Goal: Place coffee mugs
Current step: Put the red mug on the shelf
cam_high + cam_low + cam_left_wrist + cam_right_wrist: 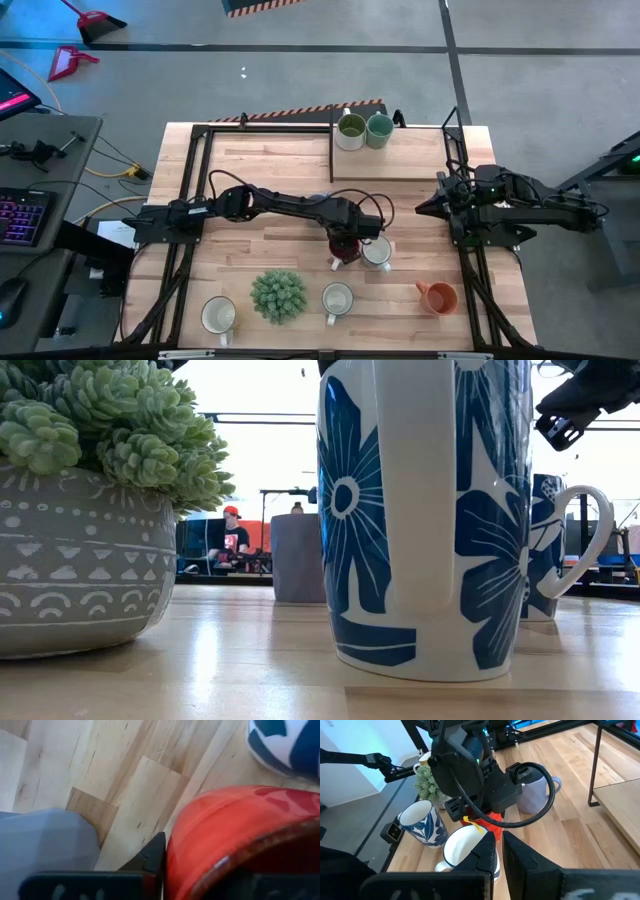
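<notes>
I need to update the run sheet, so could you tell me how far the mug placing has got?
Done: an olive green mug and a teal mug stand on the raised shelf. In hand: the left gripper is at the red mug mid-table, one finger against its wall; whether it grips is unclear. Left: the orange mug and several white ones. The right gripper waits, shut.

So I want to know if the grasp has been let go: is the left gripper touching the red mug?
Touching. In the left wrist view, one dark finger lies flush against the red mug wall, no gap showing; the high view puts the left gripper right over it.
</notes>
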### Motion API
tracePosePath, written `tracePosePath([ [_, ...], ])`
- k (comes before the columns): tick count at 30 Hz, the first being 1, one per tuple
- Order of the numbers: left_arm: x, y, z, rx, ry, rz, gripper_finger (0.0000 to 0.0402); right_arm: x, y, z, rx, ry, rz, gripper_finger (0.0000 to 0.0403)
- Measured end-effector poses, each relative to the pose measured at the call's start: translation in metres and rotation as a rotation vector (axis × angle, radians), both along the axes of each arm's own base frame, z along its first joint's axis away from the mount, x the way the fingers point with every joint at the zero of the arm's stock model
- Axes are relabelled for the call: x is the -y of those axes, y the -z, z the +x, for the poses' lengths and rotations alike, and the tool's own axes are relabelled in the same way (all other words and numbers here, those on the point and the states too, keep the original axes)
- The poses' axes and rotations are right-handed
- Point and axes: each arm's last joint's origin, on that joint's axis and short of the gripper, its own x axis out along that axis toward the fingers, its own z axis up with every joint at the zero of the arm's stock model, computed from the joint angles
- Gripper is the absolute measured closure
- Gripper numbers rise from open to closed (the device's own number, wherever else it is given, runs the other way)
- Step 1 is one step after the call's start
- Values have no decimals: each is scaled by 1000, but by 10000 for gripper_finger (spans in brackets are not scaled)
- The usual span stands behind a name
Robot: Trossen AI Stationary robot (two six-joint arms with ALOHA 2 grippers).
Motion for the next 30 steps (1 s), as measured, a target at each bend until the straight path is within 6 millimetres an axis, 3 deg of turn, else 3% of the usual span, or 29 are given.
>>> tracePosePath([
  [18,-4,-11,-4,-16,-4,-46,226,-1,1,0,-7,-22,9,387],
  [22,-5,-30,-12,-19,-5,-58,219,-1,1,0,-7,-22,9,387],
  [30,-4,-88,-32,90,33,-56,218,-1,1,0,-4,-25,-1,387],
])
